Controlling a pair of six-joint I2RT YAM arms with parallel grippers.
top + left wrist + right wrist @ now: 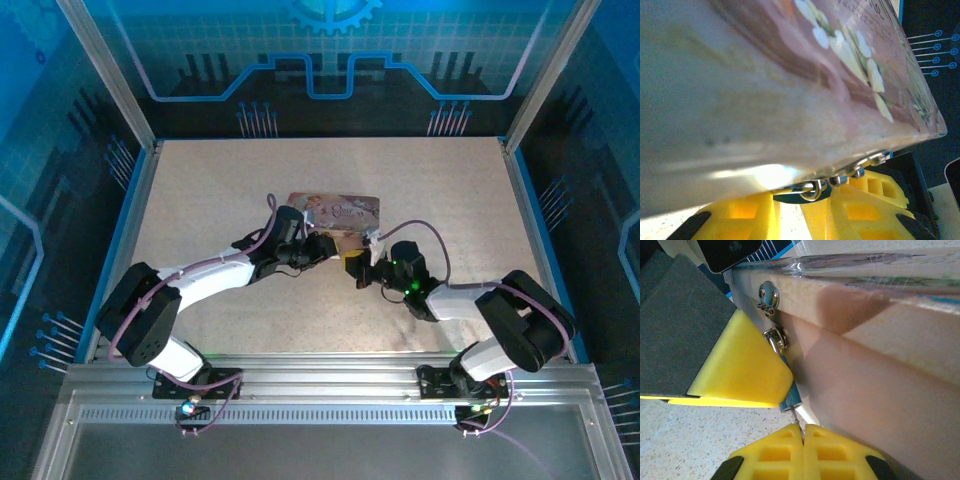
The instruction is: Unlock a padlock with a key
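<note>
The pink tin [335, 212] lies mid-table, and the padlock hangs from the hasp [776, 335] on its front side. The padlock's bluish body [790, 399] pokes out below a yellow finger [740, 375] of my left gripper [328, 246]. In the left wrist view, my left gripper [790, 206] is shut on the padlock [801, 198], just under the tin's edge. The thin key [794, 414] runs from the padlock's lower end down into my right gripper [802, 430], which is shut on it. Most of the key is hidden between the pads.
The tin's illustrated lid [840, 55] looms close over the left wrist camera. Both arms meet at the tin's near side [345, 255]. Bare speckled tabletop [220, 190] surrounds them, bounded by metal frame rails [125, 250].
</note>
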